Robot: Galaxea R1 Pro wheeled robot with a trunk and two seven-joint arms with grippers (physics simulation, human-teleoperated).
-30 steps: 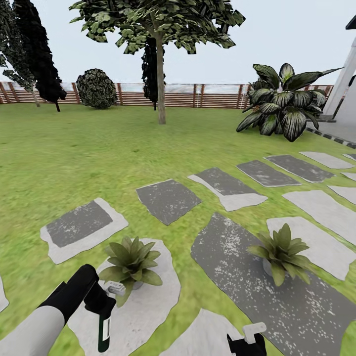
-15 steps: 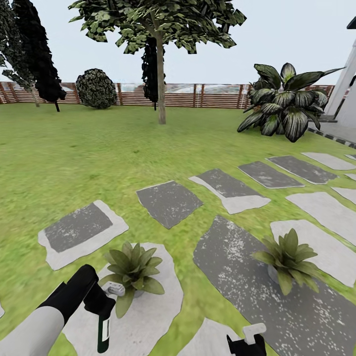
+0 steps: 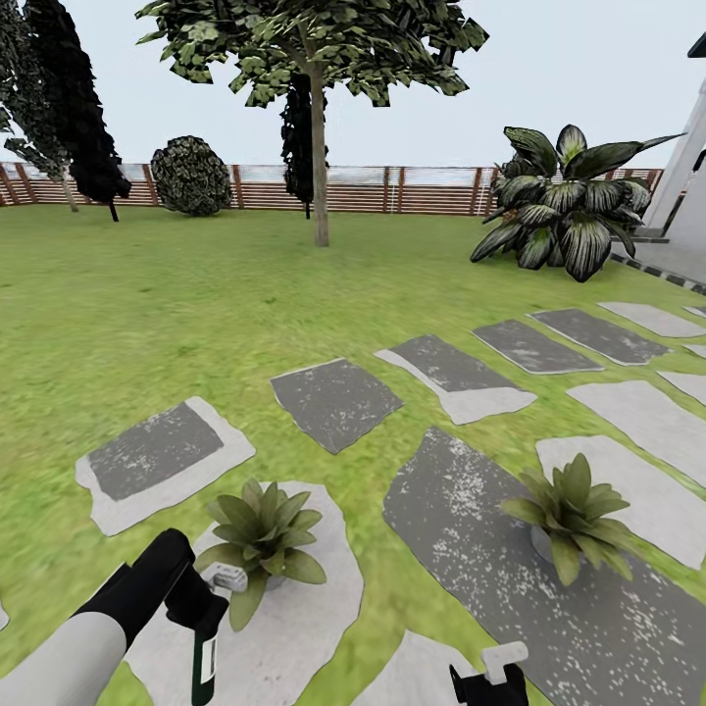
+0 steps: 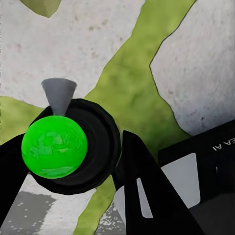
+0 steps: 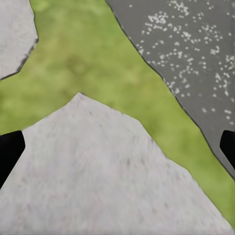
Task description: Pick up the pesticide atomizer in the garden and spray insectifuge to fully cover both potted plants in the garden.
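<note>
Since the plant (image 3: 260, 525) needs coating, our left gripper (image 3: 201, 613) clamps the sprayer (image 3: 205, 655) beside it; our right gripper (image 5: 117, 147) hangs wide.

tree (image 3: 317, 127), round bush (image 3: 190, 176), striped broad-leaved plant (image 3: 561, 202)

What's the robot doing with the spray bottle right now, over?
Left gripper shut on pesticide atomizer, nozzle toward near potted plant. Right gripper open, empty, low over stepping stones. Second potted plant to the right. Nothing in the way.
</note>
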